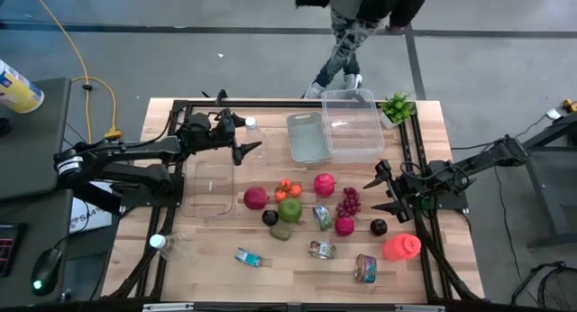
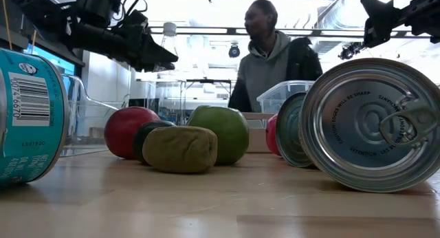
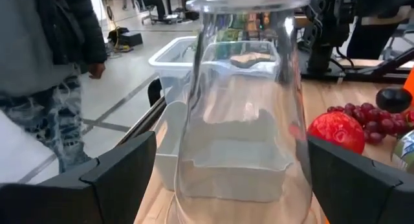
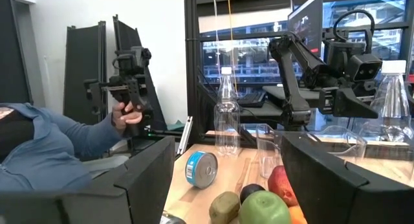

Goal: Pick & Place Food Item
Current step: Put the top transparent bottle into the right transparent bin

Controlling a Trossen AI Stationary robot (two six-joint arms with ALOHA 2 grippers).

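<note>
Left gripper (image 1: 243,142) at the far-left part of the table (image 1: 297,289), its fingers spread on either side of an upright clear plastic bottle (image 1: 253,128); in the left wrist view the bottle (image 3: 242,107) stands between the two dark fingers (image 3: 107,179) with a gap on each side, so nothing is pinched. Right gripper (image 1: 380,188) over the right side of the table, fingers spread and empty, near the grapes (image 1: 349,201) and a dark round fruit (image 1: 379,226).

Food items lie loose in the middle of the table: a red apple (image 1: 256,197), a green apple (image 1: 290,210), small orange fruits (image 1: 287,188), a pink fruit (image 1: 325,184), an olive-green lump (image 1: 282,230), and several tins (image 1: 322,250). A blue tin (image 1: 249,257) lies on its side toward the near edge, beside a second clear bottle (image 1: 171,247) standing upright. An orange-red bottle (image 1: 401,247) lies near the right edge.

A grey tub and a clear tub (image 1: 353,124) stand at the far side, a shallow clear tray (image 1: 209,188) at the left, and a small green plant (image 1: 397,106) at the far-right corner. A person (image 1: 347,41) stands beyond the far edge.
</note>
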